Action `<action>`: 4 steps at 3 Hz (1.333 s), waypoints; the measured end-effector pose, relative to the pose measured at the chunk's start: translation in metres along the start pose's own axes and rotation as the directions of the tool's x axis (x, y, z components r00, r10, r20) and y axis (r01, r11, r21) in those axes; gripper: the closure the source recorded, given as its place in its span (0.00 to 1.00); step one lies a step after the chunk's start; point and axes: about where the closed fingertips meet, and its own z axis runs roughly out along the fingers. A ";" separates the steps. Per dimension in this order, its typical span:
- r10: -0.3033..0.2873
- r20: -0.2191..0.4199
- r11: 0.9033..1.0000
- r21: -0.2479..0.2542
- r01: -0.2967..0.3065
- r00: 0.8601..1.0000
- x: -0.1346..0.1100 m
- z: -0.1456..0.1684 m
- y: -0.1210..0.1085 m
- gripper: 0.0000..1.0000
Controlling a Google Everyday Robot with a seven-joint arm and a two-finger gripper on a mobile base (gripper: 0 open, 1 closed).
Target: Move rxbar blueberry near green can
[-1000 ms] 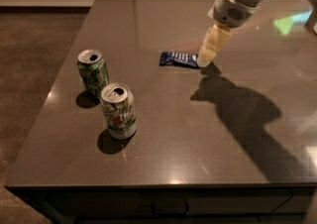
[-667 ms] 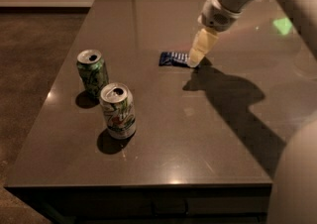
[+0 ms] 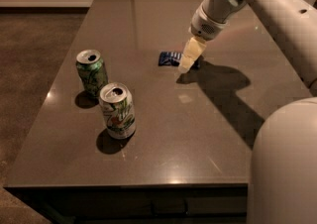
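Note:
The rxbar blueberry is a small flat dark blue wrapper lying on the dark table, a little right of centre and towards the back. My gripper hangs from the arm that comes in from the upper right; its pale tip sits over the bar's right end and hides that part. The green can stands upright at the left, with a mottled green body and a silver open top. It is well to the left of the bar.
A whitish can with a green and red logo stands upright just in front and to the right of the green can. My arm's pale body fills the lower right. The table's front edge is near the bottom.
My gripper has moved left and down towards the bar, from its right side to over its right end. The bar and both cans have not moved.

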 end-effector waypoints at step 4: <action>-0.028 -0.021 0.997 -0.072 0.026 0.999 -0.009 0.026 0.011 0.63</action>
